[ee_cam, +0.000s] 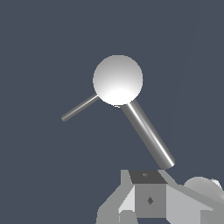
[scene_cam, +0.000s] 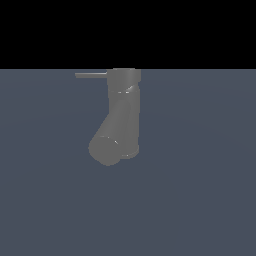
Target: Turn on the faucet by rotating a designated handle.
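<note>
- Gripper (ee_cam: 151, 205): only in the wrist view, a blocky light-grey body at the frame edge with a darker square face; fingertips are cut off, so I cannot tell whether the fingers are spread or pressed together. Nothing shows between them.
- Gripper does not appear in the exterior view at all.
- Faucet (scene_cam: 123, 107): matte dark grey, standing upright on the flat slate-blue floor (scene_cam: 200, 190), roughly mid-scene in the exterior view.
- Its thick slanted spout (scene_cam: 111, 137) angles down from the upright cylinder toward the exterior view's left, ending in a round face turned to the camera.
- Handle (scene_cam: 91, 75): thin grey rod, level, projecting from the top cylinder toward the exterior view's left (far slimmer than the body).
- Wrist view looks down on the faucet: the top shows as a bright round disc (ee_cam: 117, 79), brightly lit.
- From that disc two rods run out: the slim handle (ee_cam: 79, 108), and a thicker shiny cylinder (presumably the spout) (ee_cam: 148, 134) whose far end lies near the gripper body.
- Gripper and handle are well apart; no contact visible with any part of the faucet.
</note>
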### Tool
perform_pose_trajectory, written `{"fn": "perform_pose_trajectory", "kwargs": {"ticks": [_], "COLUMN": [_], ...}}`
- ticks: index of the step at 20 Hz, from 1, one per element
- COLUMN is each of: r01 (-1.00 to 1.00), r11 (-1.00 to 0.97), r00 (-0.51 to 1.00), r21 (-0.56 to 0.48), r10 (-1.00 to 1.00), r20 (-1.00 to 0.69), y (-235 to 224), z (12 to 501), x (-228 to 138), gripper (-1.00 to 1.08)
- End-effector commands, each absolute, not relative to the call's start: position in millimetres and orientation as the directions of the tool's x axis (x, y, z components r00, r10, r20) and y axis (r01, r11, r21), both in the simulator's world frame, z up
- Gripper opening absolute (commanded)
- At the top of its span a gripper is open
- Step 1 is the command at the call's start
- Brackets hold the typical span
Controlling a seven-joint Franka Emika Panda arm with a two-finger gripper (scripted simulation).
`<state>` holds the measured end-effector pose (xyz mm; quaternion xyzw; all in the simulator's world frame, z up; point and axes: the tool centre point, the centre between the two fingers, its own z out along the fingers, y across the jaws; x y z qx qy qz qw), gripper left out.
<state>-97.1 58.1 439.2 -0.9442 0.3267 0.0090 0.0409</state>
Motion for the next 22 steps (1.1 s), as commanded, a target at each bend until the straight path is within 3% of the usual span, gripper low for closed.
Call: {"fn": "perform_pose_trajectory", "kwargs": {"ticks": [1, 22], "r01": [-0.666, -0.948], "r11": [-0.743, -0.318], "r00": [0.746, 0.318], "r21": [-0.068, -0.013], "r10": [-0.664, -0.946], "r20": [-0.052, -0.062], "y": [62, 98], "z": [431, 350], "x": [-86, -4], "gripper": [-1.00, -1.00]}}
